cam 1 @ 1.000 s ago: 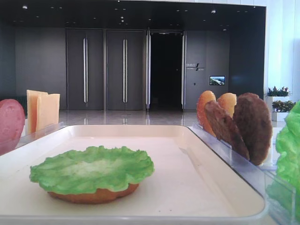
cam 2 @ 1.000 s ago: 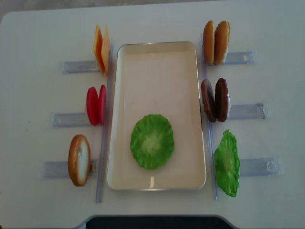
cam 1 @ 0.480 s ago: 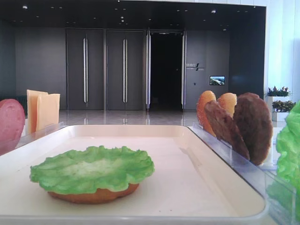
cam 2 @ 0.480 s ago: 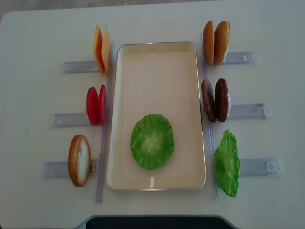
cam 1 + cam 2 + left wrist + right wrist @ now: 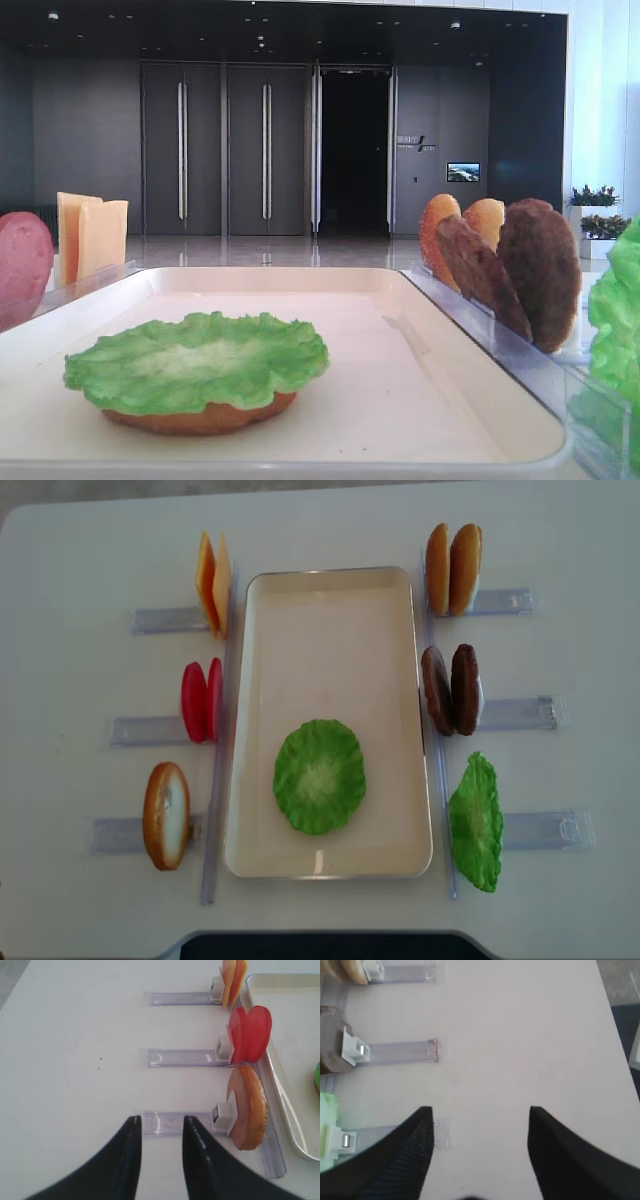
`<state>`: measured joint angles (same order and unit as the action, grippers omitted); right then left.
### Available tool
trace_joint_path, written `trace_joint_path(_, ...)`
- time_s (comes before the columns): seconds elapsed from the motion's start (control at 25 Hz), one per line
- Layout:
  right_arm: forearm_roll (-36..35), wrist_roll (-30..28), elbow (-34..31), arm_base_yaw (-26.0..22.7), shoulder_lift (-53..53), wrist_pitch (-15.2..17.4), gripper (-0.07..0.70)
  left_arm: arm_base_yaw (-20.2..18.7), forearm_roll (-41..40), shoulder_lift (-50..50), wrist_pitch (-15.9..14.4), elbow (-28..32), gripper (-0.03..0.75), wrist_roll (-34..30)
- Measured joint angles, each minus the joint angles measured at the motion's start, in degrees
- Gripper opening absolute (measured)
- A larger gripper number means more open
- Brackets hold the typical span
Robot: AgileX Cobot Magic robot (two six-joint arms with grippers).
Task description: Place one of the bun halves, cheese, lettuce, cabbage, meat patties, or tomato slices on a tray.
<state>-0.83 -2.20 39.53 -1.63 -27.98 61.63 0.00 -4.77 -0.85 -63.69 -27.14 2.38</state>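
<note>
A: What lies nearest the robot?

B: The right gripper (image 5: 479,1160), its two dark fingers spread wide over bare white table (image 5: 560,540), holding nothing. The left gripper (image 5: 160,1160) has its fingers a narrow gap apart, also empty, above the end of a clear slotted rack (image 5: 175,1123).

A: And the tray?

B: A cream-white tray (image 5: 330,590) sits mid-table. In its near half a lettuce leaf (image 5: 319,776) lies flat; the low view shows it resting on an orange-brown bun half (image 5: 200,416).

A: What flanks it?

B: On the left, nearest first: a bun half (image 5: 166,815) on edge in a rack, then red tomato slices (image 5: 201,701), then cheese slices (image 5: 212,582). On the right: a second lettuce leaf (image 5: 475,822) on edge, then two meat patties (image 5: 452,689), then two orange-golden discs (image 5: 452,568)

A: Beyond the table?

B: Dark panelled doors (image 5: 225,150) and potted plants (image 5: 598,205)
</note>
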Motion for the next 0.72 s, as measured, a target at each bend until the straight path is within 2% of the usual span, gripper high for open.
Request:
trace_joint_path(0.12,0.0,0.0,-5.5,1.4,8.4,-0.2,0.425,0.0,0.0,0.0,0.0,0.0,0.219,0.0)
trace_joint_path(0.24,0.0,0.0,-9.3,1.8,15.3,1.2,0.425,0.0,0.0,0.0,0.0,0.0,0.219,0.0)
trace_joint_path(0.52,0.1,0.0,-9.9,1.8,26.5,1.7,0.421,0.0,0.0,0.0,0.0,0.0,0.219,0.0)
trace_joint_path(0.72,0.1,0.0,-11.0,1.8,28.4,3.2,0.417,0.0,0.0,0.0,0.0,0.0,0.219,0.0)
